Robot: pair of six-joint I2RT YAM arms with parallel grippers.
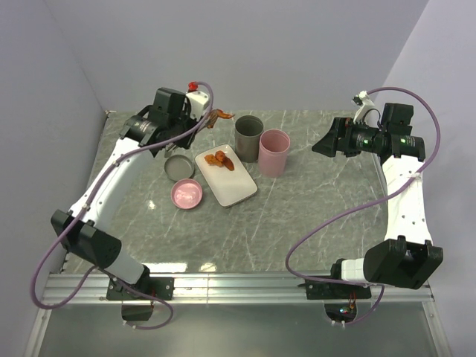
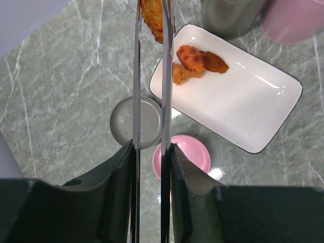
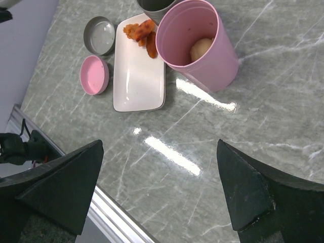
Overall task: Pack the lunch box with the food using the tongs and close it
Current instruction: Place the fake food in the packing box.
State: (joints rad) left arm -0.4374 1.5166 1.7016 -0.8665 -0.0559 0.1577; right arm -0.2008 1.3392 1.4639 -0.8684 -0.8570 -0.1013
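Jaws of the left gripper narrowed onto the tongs, fingers pressing the two metal arms from outside so they run close and nearly parallel. Jaws of the right gripper spread wide, nothing between them, hanging above the right side of the table. Count: one pair of tongs; two canisters, the dark grey lunch box and a pink canister touching or just beside it on its right; two loose lids, a grey lid and a pink lid, lying side by side left of the tray; one white tray. Food: one orange-brown piece pinched at the tongs' tips, and what looks like three more pieces bunched at the tray's far end, their edges overlapping. One pale round item sits inside the pink canister. Long axis of the tongs: straight out from between the left fingers, in line with the gripper; in the top view they point rightward across the far part of the table toward the lunch box. Tips are lifted off the table, with the held piece just left of the lunch box's rim, not over its mouth. Lunch box stands upright and uncovered, beyond the tray's far end. Tray lies at a diagonal, its near end pointing toward the right arm's side. Right gripper is well apart from the tongs and the food.
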